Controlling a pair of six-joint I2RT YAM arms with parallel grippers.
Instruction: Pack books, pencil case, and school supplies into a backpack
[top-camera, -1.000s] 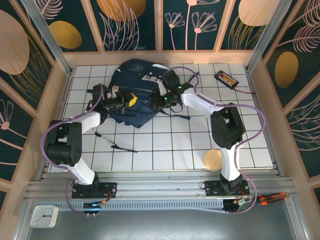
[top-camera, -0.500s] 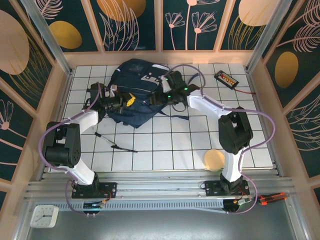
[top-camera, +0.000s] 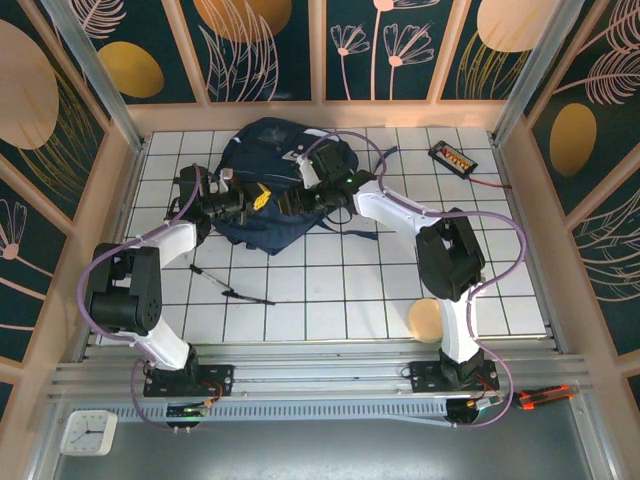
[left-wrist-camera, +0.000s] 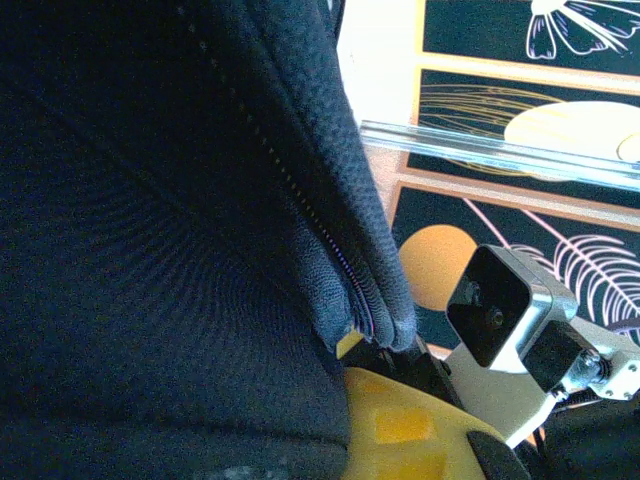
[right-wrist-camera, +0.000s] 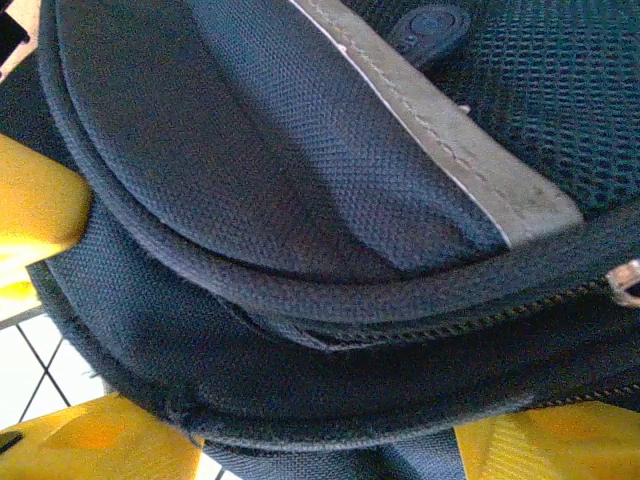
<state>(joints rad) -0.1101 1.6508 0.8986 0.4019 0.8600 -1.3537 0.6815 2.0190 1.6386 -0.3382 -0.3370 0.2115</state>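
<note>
We have the left gripper (top-camera: 245, 203) clamped near the backpack's (top-camera: 268, 150) middle, with the right gripper (top-camera: 305, 196) at its 3 o'clock, jaws apart astride the rim.

Pinching the dark backpack (left-wrist-camera: 150, 250) fabric along its zipper (left-wrist-camera: 292, 190), a yellow finger (left-wrist-camera: 400, 435) showing just beneath, facing the other arm's camera (left-wrist-camera: 497, 305) and the patterned wall (left-wrist-camera: 520, 60).

The right gripper (top-camera: 305, 195) has moved left, from the right side of the backpack (top-camera: 265, 140) to over its middle. Its fingers (right-wrist-camera: 35, 200), closed before, now stand apart around the zip edge. The right elbow has swung outward and come back. The left gripper (top-camera: 258, 200) has stayed in place.
</note>
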